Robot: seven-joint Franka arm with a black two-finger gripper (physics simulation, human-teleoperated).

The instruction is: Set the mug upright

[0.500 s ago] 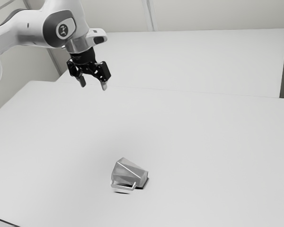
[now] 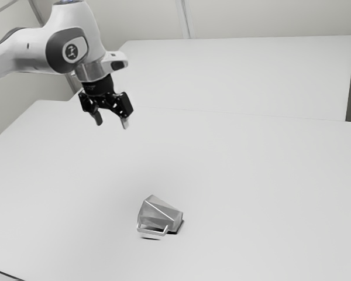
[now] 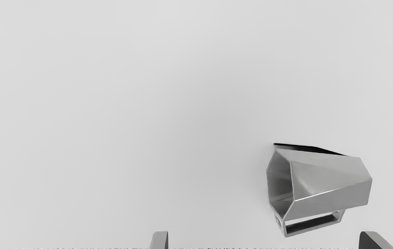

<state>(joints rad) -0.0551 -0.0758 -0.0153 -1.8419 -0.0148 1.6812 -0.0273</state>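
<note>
exterior view: the mug [image 2: 159, 215] lies on its side on the table [image 2: 251, 170]; the gripper [image 2: 112, 123] is well above, touching nothing. wrist view: the jaws stand wide apart, holding nothing. the mug looks stiff, probably light, its smooth facets perhaps slippery; i'd pinch across the body, clear of the handle [image 3: 313, 226], to tip it mouth-up.

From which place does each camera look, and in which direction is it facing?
Exterior view: beside the arm, raised, looking obliquely down across the table; it shows the arm's outer part and open fingers.
Wrist view: on the arm's end, looking down at the tabletop; the fingers' tips show at the bottom edge.
Both share the mug lying on its side, handle included.
</note>
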